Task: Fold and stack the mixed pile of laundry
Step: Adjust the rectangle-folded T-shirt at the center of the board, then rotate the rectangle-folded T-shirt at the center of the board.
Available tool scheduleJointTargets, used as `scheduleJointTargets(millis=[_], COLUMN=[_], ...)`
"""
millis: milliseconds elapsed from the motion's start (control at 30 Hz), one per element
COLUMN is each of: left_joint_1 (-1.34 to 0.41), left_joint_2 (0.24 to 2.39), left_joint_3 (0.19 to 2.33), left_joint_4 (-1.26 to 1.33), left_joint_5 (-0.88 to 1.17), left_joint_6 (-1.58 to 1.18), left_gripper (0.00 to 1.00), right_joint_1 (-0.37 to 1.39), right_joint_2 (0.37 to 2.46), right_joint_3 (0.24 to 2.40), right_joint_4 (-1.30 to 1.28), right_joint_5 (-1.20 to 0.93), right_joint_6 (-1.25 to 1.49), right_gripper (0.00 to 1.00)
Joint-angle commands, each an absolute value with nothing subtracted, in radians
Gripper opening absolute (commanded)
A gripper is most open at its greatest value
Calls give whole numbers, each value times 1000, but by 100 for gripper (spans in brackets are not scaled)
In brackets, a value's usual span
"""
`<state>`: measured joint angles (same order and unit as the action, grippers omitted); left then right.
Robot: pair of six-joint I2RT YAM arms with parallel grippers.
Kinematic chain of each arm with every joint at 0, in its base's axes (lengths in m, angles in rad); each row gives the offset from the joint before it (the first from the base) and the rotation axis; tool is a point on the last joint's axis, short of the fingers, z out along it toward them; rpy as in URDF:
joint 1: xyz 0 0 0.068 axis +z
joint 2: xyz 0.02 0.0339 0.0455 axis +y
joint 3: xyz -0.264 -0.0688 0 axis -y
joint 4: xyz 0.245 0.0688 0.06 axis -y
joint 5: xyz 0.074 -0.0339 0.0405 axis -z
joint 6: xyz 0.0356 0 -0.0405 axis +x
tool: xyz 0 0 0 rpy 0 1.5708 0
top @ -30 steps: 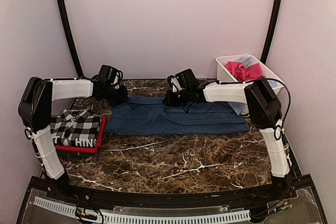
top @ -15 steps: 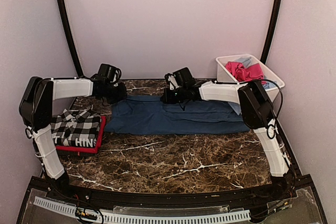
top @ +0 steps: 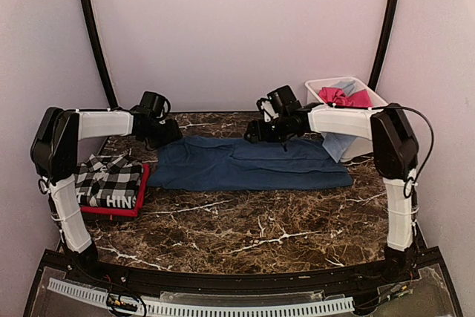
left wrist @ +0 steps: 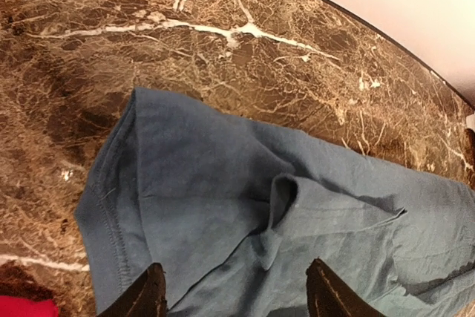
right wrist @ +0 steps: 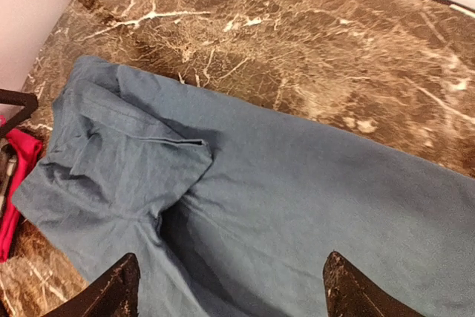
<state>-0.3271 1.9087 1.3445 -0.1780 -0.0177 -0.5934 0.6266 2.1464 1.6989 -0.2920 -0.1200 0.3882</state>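
My left gripper [left wrist: 236,293] gapes wide, holding nothing, over the navy blue tee [left wrist: 297,250]; right gripper [right wrist: 230,280] wide and empty above it too (tee spread flat on the marble table [top: 260,231]); checked garment [top: 107,178] sits on the red tee [top: 111,211], left side

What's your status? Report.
Left gripper open, right gripper open, both above the navy tee. Tee spread on table, not gripped. Nothing blocking it.
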Motion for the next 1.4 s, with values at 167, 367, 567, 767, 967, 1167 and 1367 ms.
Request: scheduleJointTargets(millis=[167,367,567,767,967,1167,1367], left_joint_1=[-453,-507,-507,-467,-416,-399,-397], left_joint_2=[1744,1808,1898,1987,2037,2091,2104], left_joint_3=[1214,1196,1209,1262,1335,1465,1549], left_joint_4=[-317,-313,-322,-368,-405,-464,-551], left_joint_5=[-3,53,27,11,-21,-48,-97], left_joint_6=[-566,-619,-628,-616,-567,-464,-381], left_gripper=[64,62,61,60,59,58,58], right_joint_1=[575,525,516,517,560,669,854], right_joint_2=[1773,1899,2049,2114,2078,1993,1937], right_joint_3=[1337,1351,1450,1456,1325,1165,1068], right_joint_4=[-342,-339,-369,-414,-407,-368,-330], right_joint_5=[-123,-138,-84,-108,-146,-192,-220], right_joint_6=[238,213,198,197,256,375,533], right_gripper=[82,81,78,75,73,73,73])
